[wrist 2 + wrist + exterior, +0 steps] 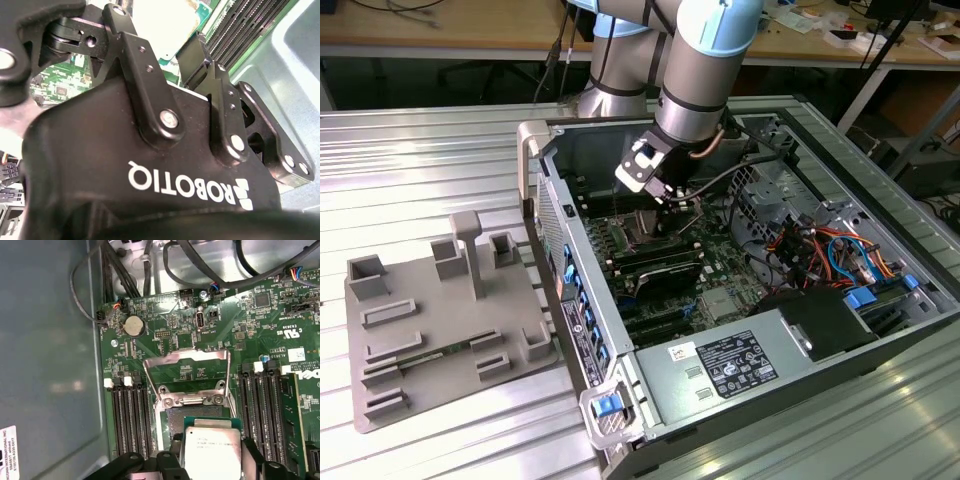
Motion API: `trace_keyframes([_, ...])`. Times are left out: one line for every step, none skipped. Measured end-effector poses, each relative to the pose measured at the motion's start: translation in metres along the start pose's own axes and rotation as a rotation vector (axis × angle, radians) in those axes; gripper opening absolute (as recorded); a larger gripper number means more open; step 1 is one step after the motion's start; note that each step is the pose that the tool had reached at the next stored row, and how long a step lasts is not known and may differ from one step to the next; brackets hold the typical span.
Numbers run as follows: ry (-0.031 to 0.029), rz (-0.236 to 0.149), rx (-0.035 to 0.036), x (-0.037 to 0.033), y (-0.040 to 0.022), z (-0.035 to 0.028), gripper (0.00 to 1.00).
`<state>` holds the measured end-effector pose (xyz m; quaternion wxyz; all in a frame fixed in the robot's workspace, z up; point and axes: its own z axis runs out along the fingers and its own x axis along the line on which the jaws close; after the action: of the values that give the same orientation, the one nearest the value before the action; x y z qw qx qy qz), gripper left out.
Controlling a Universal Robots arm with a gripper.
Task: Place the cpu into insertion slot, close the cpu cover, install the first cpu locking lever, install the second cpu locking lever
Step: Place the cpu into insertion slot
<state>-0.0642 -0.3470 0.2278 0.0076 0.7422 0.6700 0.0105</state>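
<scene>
In the second wrist view the gripper [157, 32] has its fingers [200, 55] set apart to the width of a pale flat part. The first wrist view shows that part to be the cpu [212, 447], metal top facing the camera, with a black finger against each of two opposite edges. The jaws are therefore judged to be clenched on the chip by its sides, which leaves its underside free to seat. The cpu hangs just beside the insertion slot [177, 422] and partly overlaps it. Some of the dark pinned centre is exposed, so the chip is not yet seated. Beyond the slot, the cpu cover [185, 356] stands swung up on its hinge, leaving the socket open for loading. Long black memory slots [127, 415] flank the socket on the green circuit board [165, 315]. In the exterior view the arm descends from the top centre of the frame into the open computer case [595, 150]. A grey fixture tray [420, 340] lies at lower left on the ribbed metal table [410, 160], well apart from the work.
</scene>
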Motion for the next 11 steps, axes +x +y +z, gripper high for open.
trace_keyframes([0.0,0.0,0.0,0.0,0.0,0.0,0.55])
trace_keyframes([0.0002,-0.006,-0.0002,0.0008,-0.0001,0.0002,0.55])
trace_keyframes([-0.0026,-0.02,-0.0003,0.0026,-0.0003,0.0003,0.55])
trace_keyframes([-0.0092,-0.032,-0.0008,0.004,-0.0005,0.0009,0.55])
trace_keyframes([-0.0138,-0.037,-0.0013,0.0044,-0.0005,0.0014,0.55])
trace_keyframes([-0.0219,-0.043,-0.0021,0.0048,-0.0005,0.002,0.55])
trace_keyframes([-0.0298,-0.047,-0.0026,0.0054,-0.0006,0.0026,0.55])
trace_keyframes([-0.0348,-0.05,-0.003,0.0062,-0.0006,0.0031,0.55])
trace_keyframes([-0.0365,-0.053,-0.0032,0.0076,-0.0008,0.0038,0.55])
trace_keyframes([-0.0365,-0.054,-0.0033,0.0089,-0.0009,0.0043,0.55])
trace_keyframes([-0.0366,-0.056,-0.0032,0.0103,-0.0011,0.0047,0.55])
